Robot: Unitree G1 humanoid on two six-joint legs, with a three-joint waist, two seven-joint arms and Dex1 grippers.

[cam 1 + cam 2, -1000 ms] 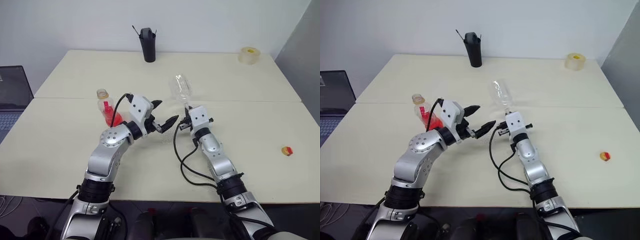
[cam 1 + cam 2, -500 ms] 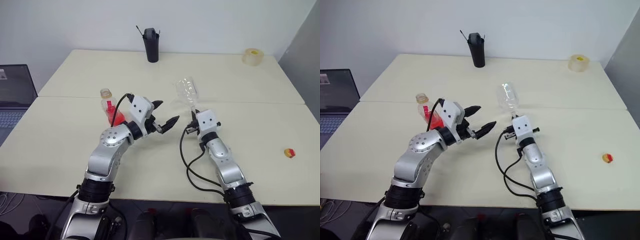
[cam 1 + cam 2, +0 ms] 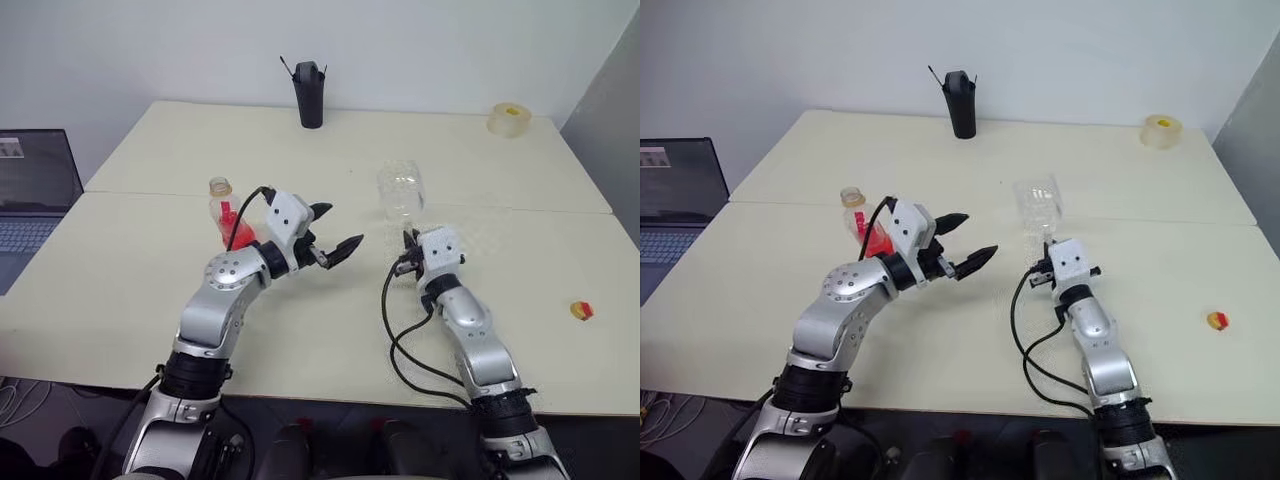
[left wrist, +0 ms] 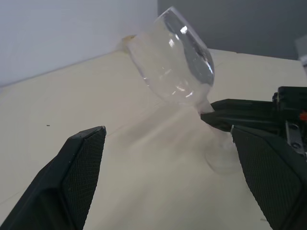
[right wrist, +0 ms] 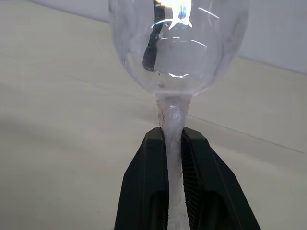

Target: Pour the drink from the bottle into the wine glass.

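Glass point(image 3: 401, 190) tilted and empty, right end effector point(image 5: 172, 143) clamped on its stem, near the middle of the tabletop point(image 3: 500, 150). Bottle point(image 3: 224, 214), uncapped with red drink point(image 3: 231, 232) in its lower part, stands on the tabletop just behind the left arm. Left end effector point(image 3: 335, 230) hovers between bottle and glass, fingers spread wide and holding nothing; a black cup point(image 3: 309, 92) stands at the far edge.

The drink point(image 3: 232, 232) is bright red, the glass point(image 3: 401, 192) is clear, the bench point(image 3: 120, 280) is pale cream, the cup point(image 3: 310, 95) is black, and the fingers point(image 5: 153, 191) are black.
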